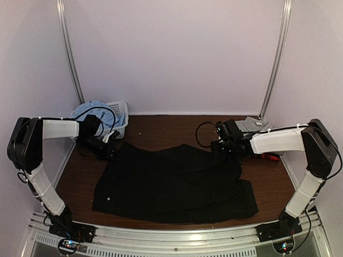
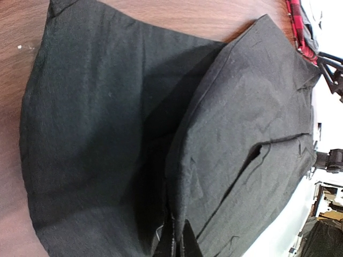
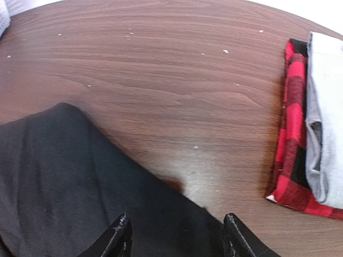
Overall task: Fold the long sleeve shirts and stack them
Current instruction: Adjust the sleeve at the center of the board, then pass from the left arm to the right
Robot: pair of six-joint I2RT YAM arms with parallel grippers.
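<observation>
Wood table (image 1: 161,128), left gripper (image 2: 173,240) clamping black shirt (image 1: 171,182), right gripper (image 3: 177,238) parted; right wrist: grey shirt (image 3: 324,123) on plaid shirt (image 3: 289,139)

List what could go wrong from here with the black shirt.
1. The left hand is shut on the plain black cloth shirt near one corner only; pulling may drag and bunch the layers.
2. The open right hand hovers at the shirt's edge over the brown wooden table; closing may miss the cloth.
3. The folded red-and-black plaid shirt and grey shirt lie near the right arm; a swing could disturb them.
</observation>
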